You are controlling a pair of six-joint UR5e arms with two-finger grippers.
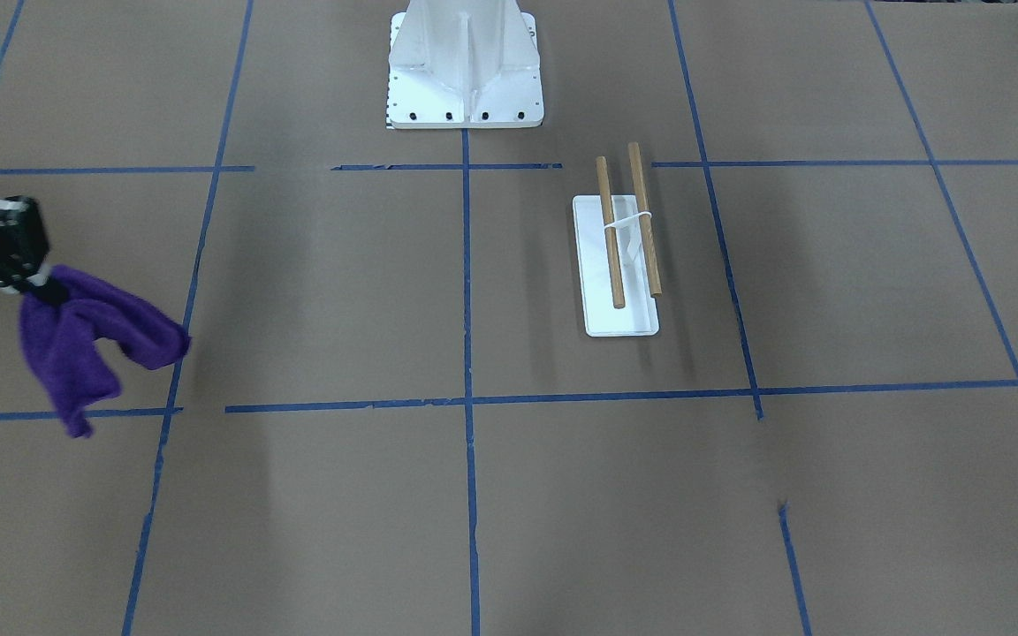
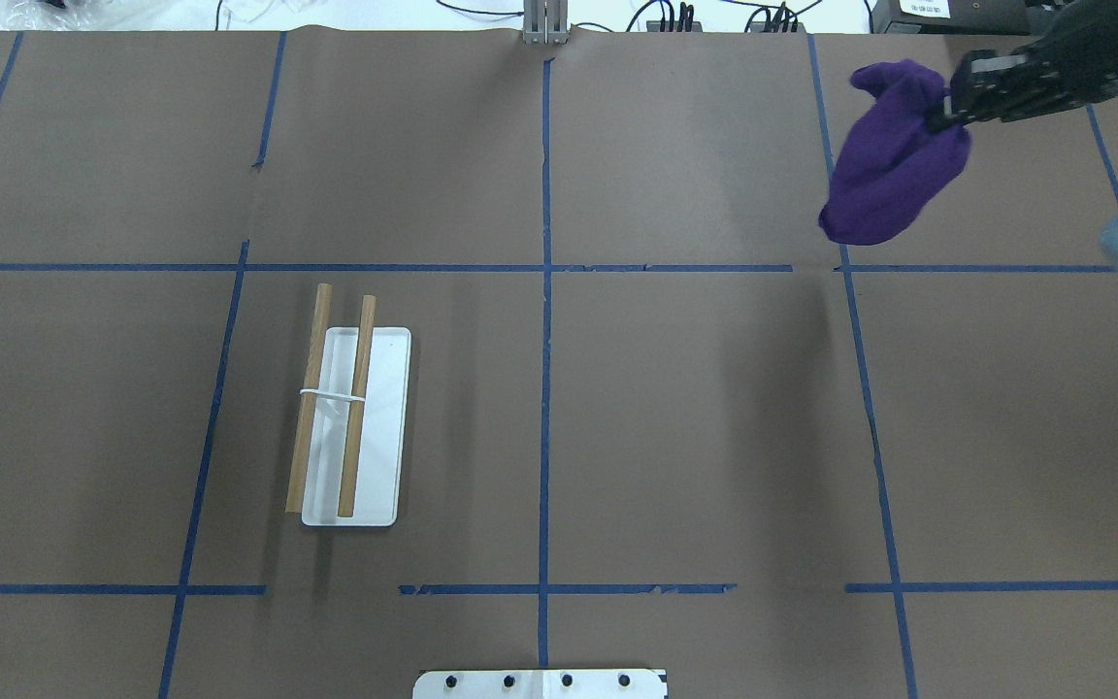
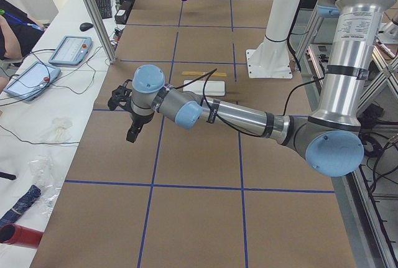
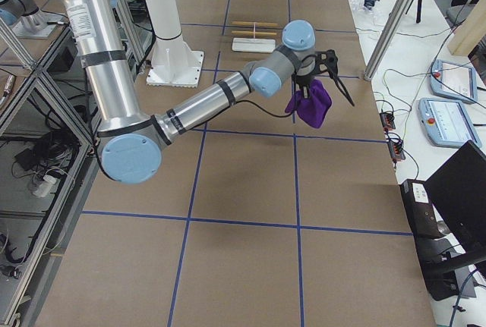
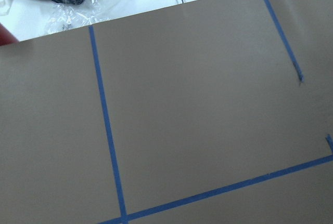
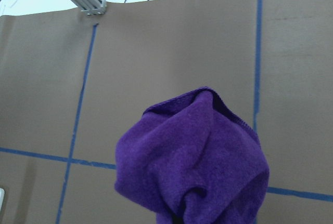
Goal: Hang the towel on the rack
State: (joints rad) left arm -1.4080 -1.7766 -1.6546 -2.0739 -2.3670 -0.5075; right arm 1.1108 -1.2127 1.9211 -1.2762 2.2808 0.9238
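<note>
Towel point(image 2: 894, 160), deep purple and plush, bunched and hanging clear of the table point(image 2: 695, 437) from the right gripper point(image 2: 945, 109), whose fingers are pressed together on an upper fold; it is near the far edge on the robot's right, well apart from the rack point(image 2: 382, 442). The rack stands in the left half, white base flat, with both tan rods point(image 2: 357, 408) parallel and bare. The left gripper point(image 3: 129, 114) shows only in the side view, held above the table's left end; its fingers are spread. Step in hand, as judged: carrying, with the cloth lifted but not yet brought to the rack. The next move calls for a long travel toward the robot's left, arriving high enough for the hanging folds to clear the rods, then lowering so the cloth drapes across one; being bunched, it may land as a lump, and the light stand may shift. The surface is brown paper gridded with blue tape, with a bolted white pedestal point(image 1: 465, 66) at the robot's side. A white bench runs along the far edge, carrying teach pendants point(image 3: 68, 50), cables and aluminium posts
</note>
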